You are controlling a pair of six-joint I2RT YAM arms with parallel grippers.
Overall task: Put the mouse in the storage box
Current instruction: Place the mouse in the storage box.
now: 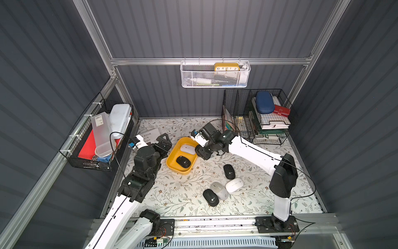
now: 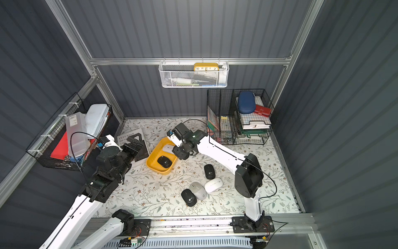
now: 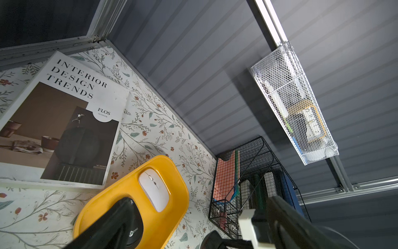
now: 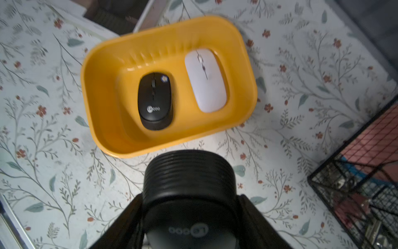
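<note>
Lying nearest the arms' bases, lower right of centre in a top view, four loose mice (image 1: pixel 219 190) rest on the floral-printed table (image 1: pixel 172 194): two black, one grey and one white, all smooth rounded shells, three of them bunched close.

Beyond them, the right pincer (image 1: pixel 201 153) is clenched on a black mouse (image 4: pixel 187 194). In both top views the pincer's head hides this mouse partly. The right wrist view shows it best, at bottom centre. Its matte shell is blurred into ridges, its pale logo is upside down, and the dark fingers (image 4: pixel 127 220) beside it are cut off by the lower edge. There the mouse sits outside the storage box (image 4: pixel 103 133), short of the near wall.

The box is glossy yellow plastic, shallow, with rounded corners. A second black mouse (image 4: pixel 155 101) and a flat white mouse (image 4: pixel 205 79) lie side by side on its floor, apart.

Left of the box, the left pincer (image 1: pixel 165 143) stands released with its jaws spread wide over a book (image 3: pixel 64 120), which it largely covers in the top views. In the left wrist view one of its fingers masks most of the second black mouse.

At upper right, a black wire rack (image 1: pixel 233 103) holds stacked items that are hard to tell apart. A white mesh basket (image 1: pixel 200 78) hangs on the ribbed back wall.
</note>
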